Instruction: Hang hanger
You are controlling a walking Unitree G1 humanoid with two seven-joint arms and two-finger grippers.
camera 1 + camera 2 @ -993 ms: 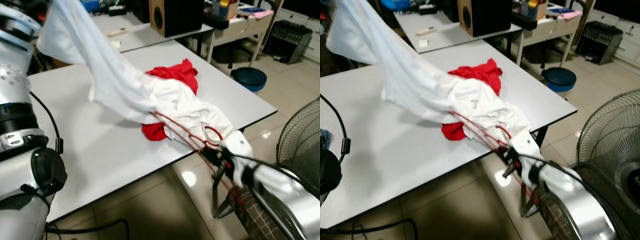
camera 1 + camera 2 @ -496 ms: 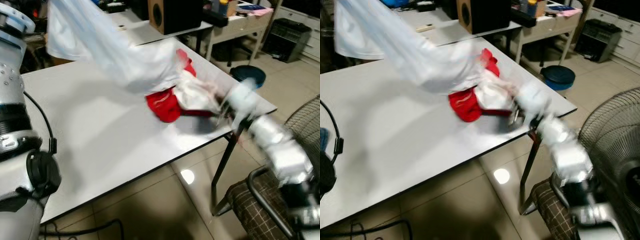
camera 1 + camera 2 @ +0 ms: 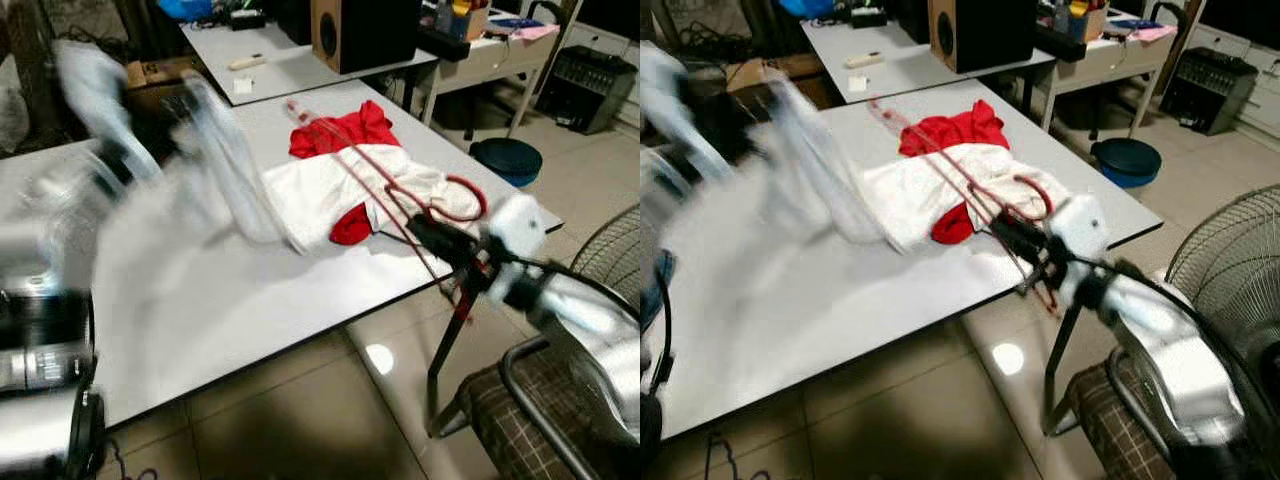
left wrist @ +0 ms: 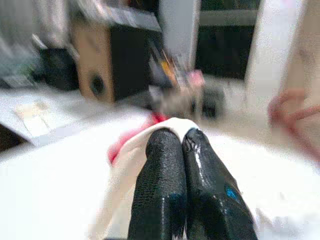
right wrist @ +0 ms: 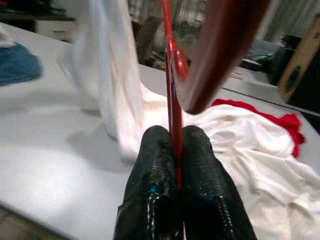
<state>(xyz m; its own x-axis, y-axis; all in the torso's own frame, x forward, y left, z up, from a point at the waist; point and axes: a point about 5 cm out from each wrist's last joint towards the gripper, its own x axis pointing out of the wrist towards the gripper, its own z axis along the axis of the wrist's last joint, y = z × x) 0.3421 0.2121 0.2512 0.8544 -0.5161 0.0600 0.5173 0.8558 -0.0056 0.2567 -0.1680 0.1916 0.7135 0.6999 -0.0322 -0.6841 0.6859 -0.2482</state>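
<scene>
A thin red hanger (image 3: 385,190) slants across the white table (image 3: 250,300), its hook (image 3: 458,196) near the table's right corner. My right gripper (image 3: 437,238) is shut on the hanger's wire close to the hook; the right wrist view shows the red wire (image 5: 172,100) pinched between both fingers. A white garment (image 3: 320,185) lies under the hanger on top of a red cloth (image 3: 345,130). The white fabric stretches up and left to my blurred left arm. In the left wrist view my left gripper (image 4: 181,137) is shut on white fabric (image 4: 130,165).
A wooden speaker box (image 3: 365,30) stands on a second table (image 3: 270,62) behind. A blue round stool (image 3: 505,158) and a floor fan (image 3: 610,250) are at the right. A chair with a plaid seat (image 3: 525,425) stands by the table's near right corner.
My right gripper has risen near the table's right corner with the hanger, which now slants over the garment. My left arm swung down with the white fabric, blurred.
</scene>
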